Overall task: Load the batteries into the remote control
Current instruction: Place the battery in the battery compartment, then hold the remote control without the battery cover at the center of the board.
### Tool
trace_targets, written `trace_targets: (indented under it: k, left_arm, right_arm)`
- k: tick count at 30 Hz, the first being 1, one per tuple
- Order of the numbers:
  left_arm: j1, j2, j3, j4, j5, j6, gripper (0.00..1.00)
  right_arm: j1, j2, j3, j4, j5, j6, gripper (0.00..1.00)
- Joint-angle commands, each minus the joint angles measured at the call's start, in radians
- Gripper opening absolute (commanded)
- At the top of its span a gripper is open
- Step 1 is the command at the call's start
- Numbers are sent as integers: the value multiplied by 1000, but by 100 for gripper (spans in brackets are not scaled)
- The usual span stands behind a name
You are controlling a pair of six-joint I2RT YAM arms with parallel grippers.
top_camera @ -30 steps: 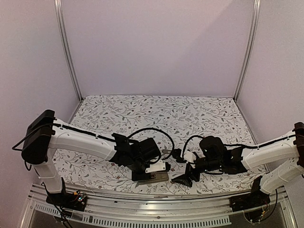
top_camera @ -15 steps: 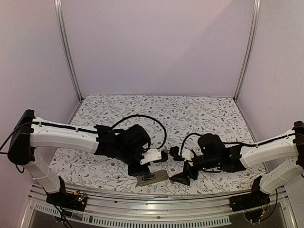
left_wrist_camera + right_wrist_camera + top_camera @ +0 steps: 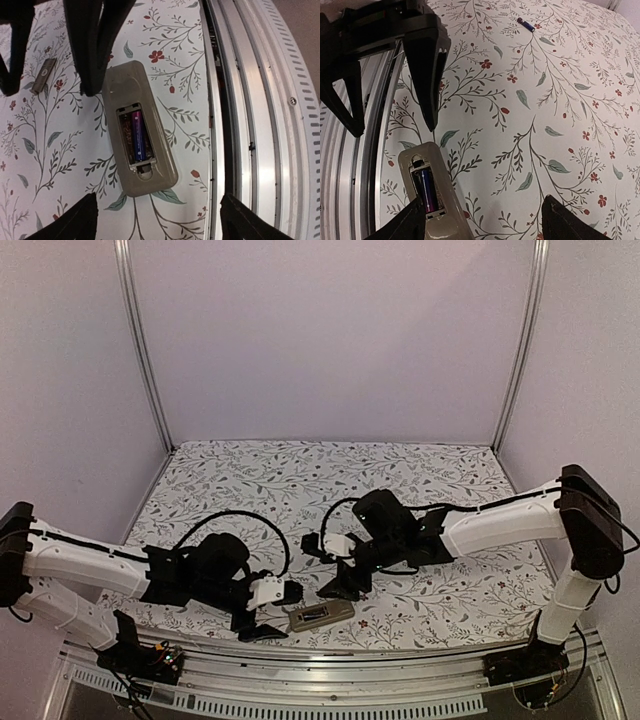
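The remote control (image 3: 320,615) lies back up near the table's front edge, greyish-tan, its battery recess open. One purple battery (image 3: 139,136) sits in the recess; the slot beside it looks dark. A second dark battery (image 3: 525,24) lies loose on the cloth farther off. My left gripper (image 3: 276,613) hovers open just left of the remote, its fingertips (image 3: 75,220) wide apart past the remote's end, touching nothing. My right gripper (image 3: 328,568) hangs open behind the remote (image 3: 427,200), and its left fingertip (image 3: 415,220) overlaps the remote's edge.
A small grey oblong piece (image 3: 43,75) lies on the floral cloth beyond the right gripper's fingers (image 3: 95,45). The metal rail (image 3: 250,100) runs along the table's front edge, right beside the remote.
My left gripper has pulled back to the left off the remote and opened wide. The right arm has swung left to hang just behind the remote. The remote has stayed put.
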Motion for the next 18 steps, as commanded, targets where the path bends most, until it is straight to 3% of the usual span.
trace_targets:
  k: [1,10,13,18]
  left_arm:
    - [-28,48,-6,189,-41,36,85]
    - [-47,51,-124,377,-50,145,82]
    - [-34,31,-142,403,-51,83,80]
    - [-8,51,-74,359,-1,-105,64]
  right_arm:
    - [-3,108,79,-182,-75,-56,78]
    - [-2,81,36,-265,-101,-72,84]
    - [-2,14,-28,-247,-133,-118,98]
    - [-1,15,-59,-173,-66,-207,99]
